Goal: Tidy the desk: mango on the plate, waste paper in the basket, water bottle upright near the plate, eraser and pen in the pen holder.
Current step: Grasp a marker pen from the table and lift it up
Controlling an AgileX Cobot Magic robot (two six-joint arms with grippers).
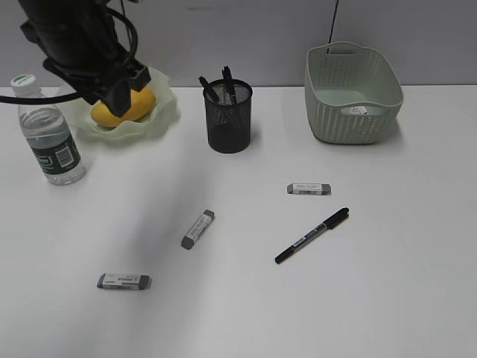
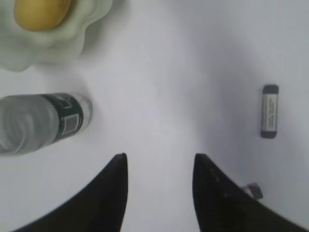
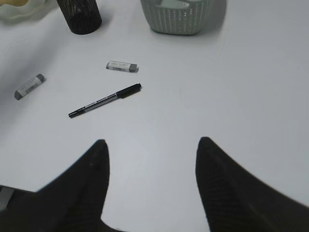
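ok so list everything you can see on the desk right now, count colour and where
desk: 1, white, under everything
mango: 1, yellow-orange, on the plate
plate: 1, pale green, wavy rim, back left
water bottle: 1, clear, white cap, dark green label, upright left of the plate
pen holder: 1, black mesh, back centre, dark pens inside
basket: 1, pale green, back right
waste paper: 1, white scrap, inside the basket
erasers: 3, grey with white sleeves, loose on the desk
pen: 1, black, lying right of centre
left gripper: black, open, empty
right gripper: black, open, empty
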